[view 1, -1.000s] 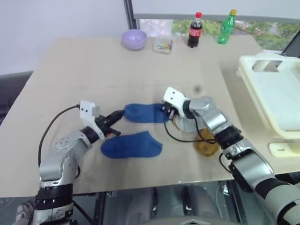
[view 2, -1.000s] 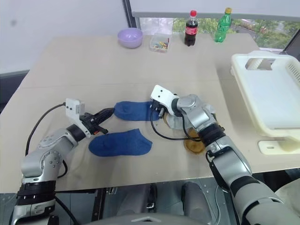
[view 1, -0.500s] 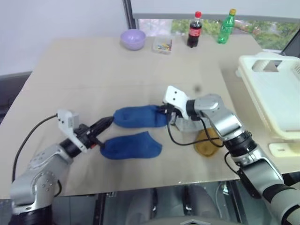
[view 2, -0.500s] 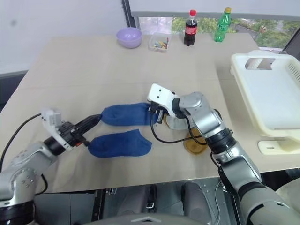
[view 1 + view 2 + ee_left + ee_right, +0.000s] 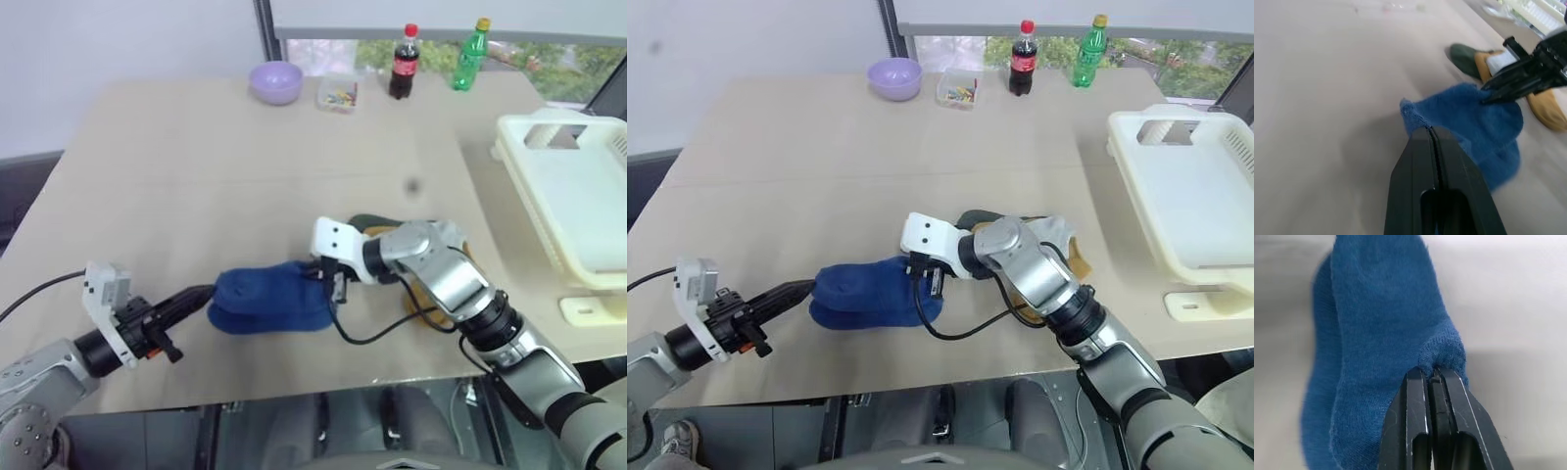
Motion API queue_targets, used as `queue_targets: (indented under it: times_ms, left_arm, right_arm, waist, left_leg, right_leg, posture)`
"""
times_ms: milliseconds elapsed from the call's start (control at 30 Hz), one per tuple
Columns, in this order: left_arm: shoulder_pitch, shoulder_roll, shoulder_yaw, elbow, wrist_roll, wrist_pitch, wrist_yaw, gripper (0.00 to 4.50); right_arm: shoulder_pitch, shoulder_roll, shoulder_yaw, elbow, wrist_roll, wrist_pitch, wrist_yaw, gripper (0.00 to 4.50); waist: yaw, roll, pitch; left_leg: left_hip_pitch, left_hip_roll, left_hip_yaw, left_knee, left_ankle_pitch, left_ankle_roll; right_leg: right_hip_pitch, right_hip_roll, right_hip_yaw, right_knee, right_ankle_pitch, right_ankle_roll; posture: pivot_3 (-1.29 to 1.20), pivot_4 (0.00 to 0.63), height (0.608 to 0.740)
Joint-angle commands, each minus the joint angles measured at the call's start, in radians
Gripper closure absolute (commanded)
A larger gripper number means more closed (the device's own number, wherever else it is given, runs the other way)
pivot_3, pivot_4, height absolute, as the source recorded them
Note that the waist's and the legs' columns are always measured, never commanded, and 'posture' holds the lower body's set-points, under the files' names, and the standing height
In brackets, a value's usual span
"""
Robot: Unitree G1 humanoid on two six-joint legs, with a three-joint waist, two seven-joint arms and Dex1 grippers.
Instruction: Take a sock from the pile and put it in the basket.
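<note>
A medium-blue sock [image 5: 269, 291] is stretched between both grippers near the table's front edge, lying over a second blue sock [image 5: 872, 315]. My left gripper [image 5: 203, 294] is shut on its left end, and its fingers [image 5: 1430, 147] pinch the cuff edge. My right gripper [image 5: 329, 281] is shut on its right end, the knit bunched at its fingertips [image 5: 1415, 382]. The rest of the pile [image 5: 1038, 235], dark green, light grey and mustard socks, lies behind the right arm, partly hidden. The cream basket [image 5: 578, 186] stands at the right edge.
At the table's far side stand a purple bowl [image 5: 276, 81], a small clear box [image 5: 340, 93], a cola bottle [image 5: 405, 61] and a green bottle [image 5: 468, 54]. Bare tabletop [image 5: 196, 166] spreads left and centre.
Both grippers have drawn back toward the front edge with the blue sock stretched between them. It now lies over the second blue sock instead of behind it.
</note>
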Motion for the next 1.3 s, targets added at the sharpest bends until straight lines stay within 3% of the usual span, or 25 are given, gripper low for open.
queue_targets:
  times_ms: [33,333,433,567,667,700,900,1000,1133,1300]
  left_arm:
    - [0.038,0.035,0.058,-0.041,-0.044,0.026,-0.032,4.5]
    - [0.046,0.063,0.02,0.0,0.032,-0.001,-0.06,4.5]
    - [0.036,0.055,0.002,-0.003,0.042,-0.001,-0.056,3.69]
    - [0.058,0.05,-0.01,0.001,0.069,-0.033,-0.096,1.88]
    - [0.084,0.049,0.008,0.019,0.067,-0.053,-0.151,1.88]
    - [0.092,0.05,0.011,0.027,0.073,-0.062,-0.166,1.82]
    - [0.095,0.072,-0.03,0.055,0.138,-0.08,-0.172,1.79]
    - [0.065,0.069,-0.102,0.058,0.209,-0.075,-0.111,1.79]
    - [-0.039,-0.011,-0.277,0.059,0.314,-0.089,0.016,1.79]
    - [-0.181,-0.115,-0.36,0.045,0.28,-0.038,0.1,1.79]
  right_arm:
    - [0.01,-0.02,0.008,-0.098,0.03,0.049,0.007,4.48]
    - [0.05,-0.02,0.032,-0.076,0.037,0.067,-0.049,4.48]
    - [0.069,-0.038,0.049,-0.059,0.02,0.025,-0.056,3.6]
    - [0.092,-0.06,0.037,-0.074,0.018,-0.018,-0.065,1.71]
    - [0.1,-0.08,-0.021,-0.106,0.05,-0.066,-0.054,1.71]
    - [0.104,-0.088,-0.041,-0.119,0.071,-0.093,-0.04,1.98]
    - [0.113,-0.098,-0.053,-0.112,0.125,-0.168,0.011,4.4]
    - [0.111,-0.075,0.005,-0.024,0.081,-0.245,0.016,4.4]
    - [0.11,-0.023,0.087,0.248,-0.04,-0.416,-0.039,4.4]
    - [0.071,-0.045,0.073,0.441,-0.148,-0.545,-0.107,4.4]
  waist:
    - [0.0,0.0,0.0]
    - [-0.001,0.0,0.0]
    - [-0.001,0.0,0.0]
    - [-0.001,0.0,0.0]
    - [-0.001,0.0,0.0]
    - [-0.001,0.0,0.0]
    - [0.0,0.0,0.0]
    - [0.0,0.0,0.0]
    - [0.002,0.001,-0.001]
    - [0.006,0.004,-0.008]
  left_leg:
    - [0.0,0.0,0.0,0.0,0.0,0.0]
    - [0.0,0.0,0.0,0.0,0.0,0.0]
    - [0.0,0.0,0.0,0.0,0.0,0.0]
    - [0.0,0.0,0.0,0.0,0.0,0.0]
    - [0.0,0.0,0.0,0.0,0.0,0.0]
    - [0.0,0.0,0.0,0.0,0.0,0.0]
    - [0.0,0.0,0.0,-0.001,-0.001,0.004]
    - [0.0,0.0,0.0,-0.001,-0.001,0.005]
    - [0.001,0.0,0.0,0.0,0.0,0.006]
    - [0.004,-0.002,0.0,0.0,0.001,0.002]
  right_leg:
    - [0.0,0.0,0.0,0.0,0.0,0.0]
    - [0.0,0.0,0.0,0.0,0.0,-0.001]
    - [0.0,0.0,0.0,0.0,0.0,-0.001]
    - [0.0,0.0,0.0,-0.001,0.0,0.0]
    - [0.0,0.0,0.0,-0.001,0.0,-0.001]
    - [0.0,0.0,0.0,-0.001,0.0,-0.001]
    - [0.0,0.0,0.0,-0.001,0.0,0.0]
    - [0.0,0.0,-0.001,-0.001,0.0,0.0]
    - [0.001,0.0,-0.001,-0.001,0.0,0.0]
    - [0.005,-0.001,-0.001,0.0,0.002,0.003]
  posture:
    - [0.0,0.15,0.74]
    - [0.0,0.15,0.74]
    - [0.0,0.15,0.74]
    - [0.0,0.15,0.74]
    - [0.0,0.15,0.74]
    - [0.0,0.15,0.74]
    - [0.0,0.15,0.74]
    - [0.0,0.15,0.74]
    - [0.0,0.15,0.74]
    - [0.0,0.15,0.74]
